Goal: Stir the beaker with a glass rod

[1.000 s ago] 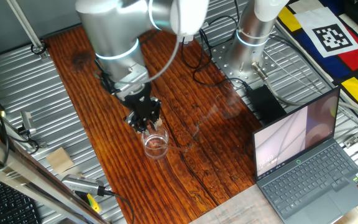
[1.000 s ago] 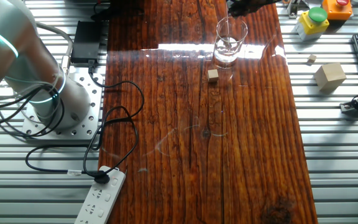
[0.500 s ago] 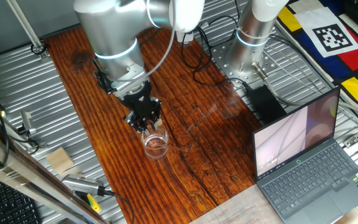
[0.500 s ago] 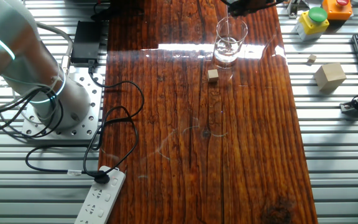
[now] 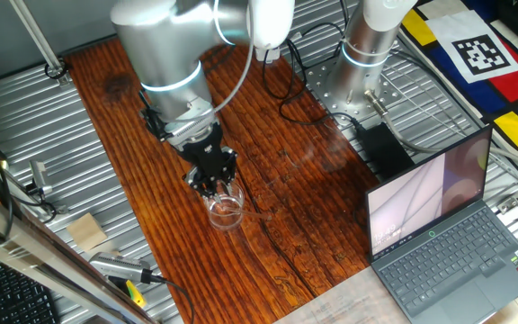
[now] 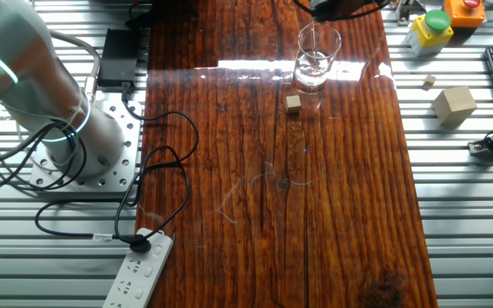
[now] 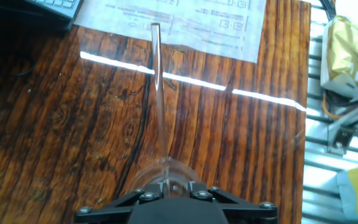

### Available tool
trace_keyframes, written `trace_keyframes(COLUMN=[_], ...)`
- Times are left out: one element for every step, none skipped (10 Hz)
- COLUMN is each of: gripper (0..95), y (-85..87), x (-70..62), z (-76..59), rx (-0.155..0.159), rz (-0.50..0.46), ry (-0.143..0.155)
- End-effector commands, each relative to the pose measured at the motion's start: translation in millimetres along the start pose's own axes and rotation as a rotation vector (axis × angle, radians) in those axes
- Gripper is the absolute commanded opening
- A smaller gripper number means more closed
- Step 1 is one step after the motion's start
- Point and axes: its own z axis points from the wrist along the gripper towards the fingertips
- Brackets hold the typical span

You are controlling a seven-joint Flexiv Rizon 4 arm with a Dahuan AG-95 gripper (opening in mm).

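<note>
The beaker (image 5: 226,209) is a small clear glass standing on the wooden table; it also shows in the other fixed view (image 6: 316,58), and its rim curves just ahead of the jaws in the hand view (image 7: 166,164). My gripper (image 5: 212,185) hangs right above the beaker's rim, not holding the glass rod (image 7: 158,93). The rod is a thin clear stick that leans in the beaker, its upper end sticking out past the rim. In the other fixed view only the gripper's dark tip (image 6: 335,8) shows at the top edge. A small tan cube (image 6: 293,103) lies on the table beside the beaker.
An open laptop (image 5: 439,225) stands at the table's right. A larger tan block (image 6: 454,103) and a yellow button box (image 6: 433,27) sit on the metal slats beside the table. Black cables (image 6: 157,162) and a power strip (image 6: 139,269) lie by the arm's base. A printed sheet (image 7: 179,18) lies ahead.
The gripper has shifted slightly over the beaker. The beaker and the small cube have not moved.
</note>
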Motion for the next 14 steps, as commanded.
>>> trace_keyframes(gripper=[19.0,19.0,19.0,19.0,19.0,19.0,19.0,19.0,19.0,19.0,19.0,19.0,19.0,19.0], y=[-1.0,0.0,2.7,5.2,6.6,8.8,9.7,10.7,11.3,11.5,10.9,10.5,10.1,9.4], x=[-4.6,-6.6,-9.9,-13.2,-15.5,-18.7,-21.6,-25.2,-28.4,-30.5,-33.2,-35.1,-37.0,-39.6], z=[-0.3,-0.3,0.7,2.1,2.9,4.0,5.6,7.4,8.8,9.7,9.6,9.5,9.7,10.8], rx=[-0.005,-0.005,-0.004,-0.003,-0.003,-0.002,-0.001,0.000,0.000,0.001,0.002,0.002,0.003,0.003], rz=[-0.007,-0.008,-0.010,-0.010,-0.010,-0.012,-0.017,-0.022,-0.023,-0.023,-0.025,-0.024,-0.023,-0.028], ry=[-0.012,-0.010,-0.013,-0.015,-0.017,-0.016,-0.021,-0.023,-0.025,-0.027,-0.029,-0.028,-0.028,-0.025])
